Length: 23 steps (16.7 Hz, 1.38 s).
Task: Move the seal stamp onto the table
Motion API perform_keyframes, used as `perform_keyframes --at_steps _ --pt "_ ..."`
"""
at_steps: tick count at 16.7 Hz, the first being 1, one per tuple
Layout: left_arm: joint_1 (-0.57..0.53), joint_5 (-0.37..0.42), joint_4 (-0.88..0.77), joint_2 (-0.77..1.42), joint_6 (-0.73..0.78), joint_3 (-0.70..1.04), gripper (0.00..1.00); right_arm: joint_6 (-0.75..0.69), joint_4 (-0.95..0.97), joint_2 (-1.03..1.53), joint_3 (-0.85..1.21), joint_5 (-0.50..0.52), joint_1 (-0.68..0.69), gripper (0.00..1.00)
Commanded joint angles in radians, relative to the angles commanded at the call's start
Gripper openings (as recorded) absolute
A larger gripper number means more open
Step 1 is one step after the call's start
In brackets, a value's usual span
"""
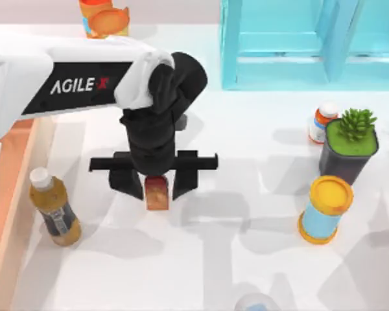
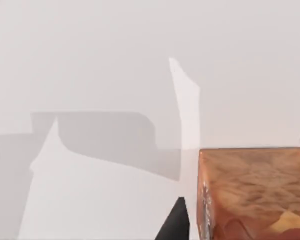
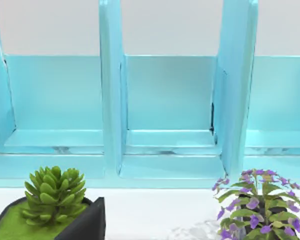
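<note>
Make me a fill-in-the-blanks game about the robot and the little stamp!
The left gripper holds the seal stamp between its ____ fingers.
The seal stamp stands on the white ____.
The amber bottle has a ____ cap.
The succulent grows in a ____ pot.

Missing words: two; table; white; black

Wood, plastic and plain white

The stamp [image 1: 157, 194] looks like mottled matt wood; the table [image 1: 246, 194] is smooth matt white; the shelf [image 3: 165, 100] is glossy blue; the left gripper [image 1: 157, 184] is matt black.
</note>
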Motion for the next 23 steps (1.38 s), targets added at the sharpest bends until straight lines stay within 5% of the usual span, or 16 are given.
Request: perform_keyframes --at_steps 4,14,23 --pt "0.0 0.0 0.0 0.0 0.0 0.0 1.0 0.0 0.0 0.0 0.0 0.0 0.0 1.0" --pt "-0.002 0.0 -0.013 0.003 -0.003 0.012 1.0 0.0 0.0 0.0 0.0 0.0 0.0 1.0" --pt "-0.005 0.0 -0.287 -0.025 -0.006 0.256 1.0 0.0 0.0 0.0 0.0 0.0 0.0 1.0"
